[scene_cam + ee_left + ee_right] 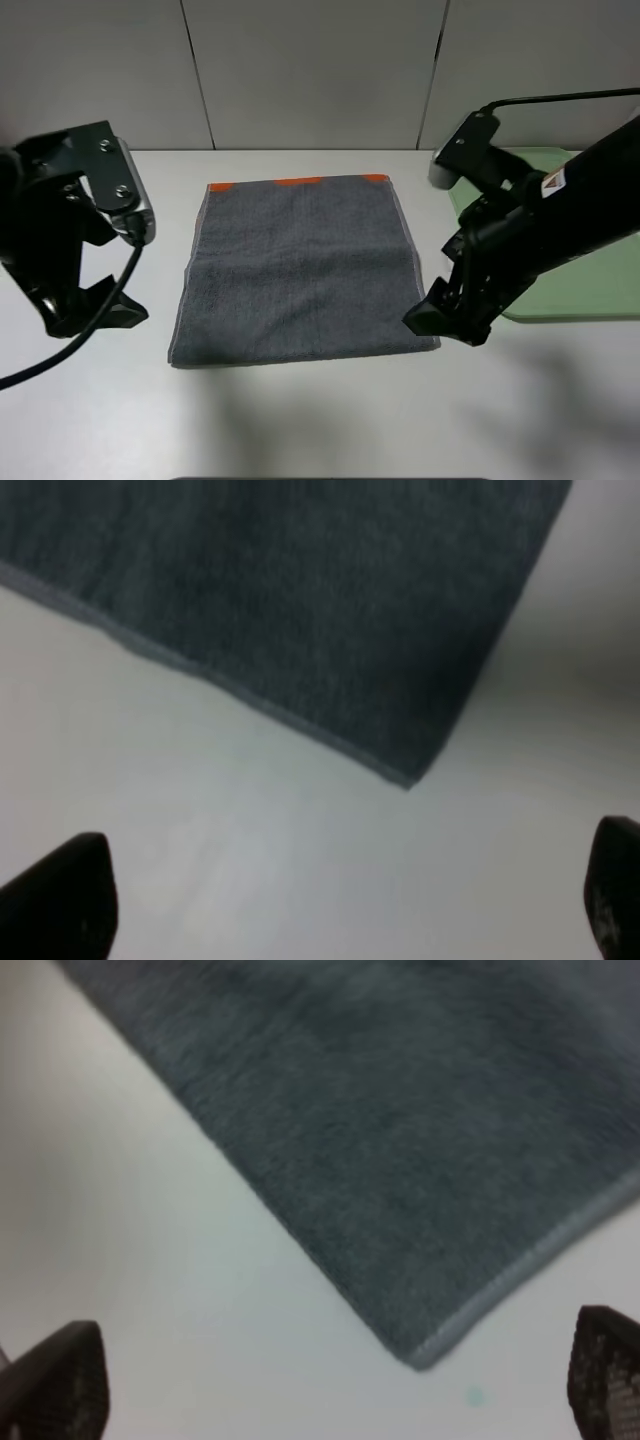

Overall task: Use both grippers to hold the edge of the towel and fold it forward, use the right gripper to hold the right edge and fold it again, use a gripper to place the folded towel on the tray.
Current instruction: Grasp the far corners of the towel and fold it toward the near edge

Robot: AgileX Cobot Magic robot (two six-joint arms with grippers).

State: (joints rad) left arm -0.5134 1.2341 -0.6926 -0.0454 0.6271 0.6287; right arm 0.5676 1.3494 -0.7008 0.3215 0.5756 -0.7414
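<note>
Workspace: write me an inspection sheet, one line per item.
Surface: white table, towel lying flat on it.
Job's things: grey towel, orange strip along far edge; green tray at right, partly hidden.
Clutter: nothing seen.
Grippers: left gripper open, short of the towel's near left corner; right gripper open, at the near right corner; neither holds anything.
Cables: black cable hanging beside left gripper.
Surroundings: grey panelled wall behind.
</note>
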